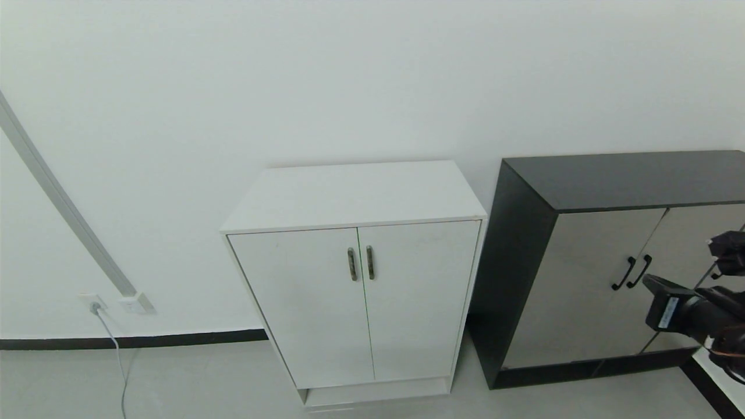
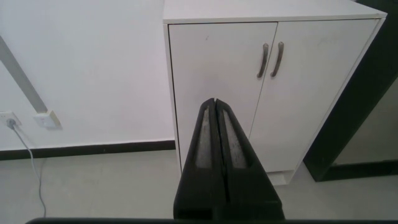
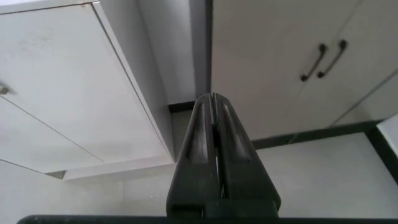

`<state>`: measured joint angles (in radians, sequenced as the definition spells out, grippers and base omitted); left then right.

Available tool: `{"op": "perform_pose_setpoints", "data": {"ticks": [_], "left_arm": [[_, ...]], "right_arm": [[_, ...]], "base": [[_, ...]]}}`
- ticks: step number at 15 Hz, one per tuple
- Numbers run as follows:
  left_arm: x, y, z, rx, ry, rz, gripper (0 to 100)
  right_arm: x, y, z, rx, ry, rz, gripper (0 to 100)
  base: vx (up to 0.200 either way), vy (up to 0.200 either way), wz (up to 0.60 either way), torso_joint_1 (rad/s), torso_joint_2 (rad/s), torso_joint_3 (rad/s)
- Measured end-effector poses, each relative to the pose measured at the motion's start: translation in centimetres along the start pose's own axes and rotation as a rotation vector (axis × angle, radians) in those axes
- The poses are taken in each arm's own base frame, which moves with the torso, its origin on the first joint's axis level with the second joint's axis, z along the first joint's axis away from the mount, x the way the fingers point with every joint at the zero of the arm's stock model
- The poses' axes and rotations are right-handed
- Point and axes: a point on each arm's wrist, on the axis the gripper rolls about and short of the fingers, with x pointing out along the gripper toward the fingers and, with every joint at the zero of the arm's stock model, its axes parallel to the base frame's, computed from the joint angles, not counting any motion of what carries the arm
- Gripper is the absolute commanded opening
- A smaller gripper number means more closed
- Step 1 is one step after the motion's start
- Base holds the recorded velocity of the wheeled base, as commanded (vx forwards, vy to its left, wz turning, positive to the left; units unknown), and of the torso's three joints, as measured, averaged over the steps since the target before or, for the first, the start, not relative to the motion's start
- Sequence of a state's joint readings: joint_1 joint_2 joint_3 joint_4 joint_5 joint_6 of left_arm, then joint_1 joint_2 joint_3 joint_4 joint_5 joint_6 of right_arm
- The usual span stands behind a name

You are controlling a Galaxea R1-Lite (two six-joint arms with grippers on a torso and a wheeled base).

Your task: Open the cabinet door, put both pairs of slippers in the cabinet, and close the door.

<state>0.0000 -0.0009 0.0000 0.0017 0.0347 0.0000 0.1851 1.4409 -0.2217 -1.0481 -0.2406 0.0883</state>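
Note:
The white cabinet (image 1: 355, 198) stands against the wall with both doors closed. Its two metal handles (image 1: 361, 263) sit side by side at the middle seam. In the left wrist view the cabinet (image 2: 217, 62) is ahead, and my left gripper (image 2: 215, 102) is shut with nothing in it, some way short of the left door. My right gripper (image 3: 212, 98) is also shut and holds nothing. It points at the gap between the white cabinet (image 3: 62, 81) and the dark one. My right arm (image 1: 698, 314) is at the right edge, in front of the dark cabinet.
A black cabinet (image 1: 611, 180) with shiny doors and dark handles (image 1: 631, 272) stands close to the right of the white one. A wall socket (image 1: 93, 302) with a hanging cable and a slanted conduit (image 1: 52, 186) are on the left. Bare floor (image 1: 192, 384) lies in front.

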Motion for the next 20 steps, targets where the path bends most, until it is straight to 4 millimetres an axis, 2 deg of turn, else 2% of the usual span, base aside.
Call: {"op": "perform_pose_setpoints", "data": {"ticks": [9, 14, 17, 20], "left_arm": [[0.0, 0.0, 0.0, -0.001, 0.0, 0.0, 0], [0.0, 0.0, 0.0, 0.0, 0.0, 0.0, 0], [0.0, 0.0, 0.0, -0.001, 0.0, 0.0, 0], [0.0, 0.0, 0.0, -0.001, 0.0, 0.0, 0]], "right_arm": [[-7.9, -2.3, -2.1, -0.013, 0.046, -0.007, 0], [-12.8, -3.4, -4.7, -0.031, 0.176, 0.091, 0], [-14.6, -3.7, -5.7, -0.026, 0.181, 0.164, 0], [-15.4, -4.0, -7.2, -0.041, 0.192, 0.191, 0]], "base": [[0.0, 0.0, 0.0, 0.0, 0.0, 0.0], [0.0, 0.0, 0.0, 0.0, 0.0, 0.0], [0.0, 0.0, 0.0, 0.0, 0.0, 0.0], [0.0, 0.0, 0.0, 0.0, 0.0, 0.0]]}}
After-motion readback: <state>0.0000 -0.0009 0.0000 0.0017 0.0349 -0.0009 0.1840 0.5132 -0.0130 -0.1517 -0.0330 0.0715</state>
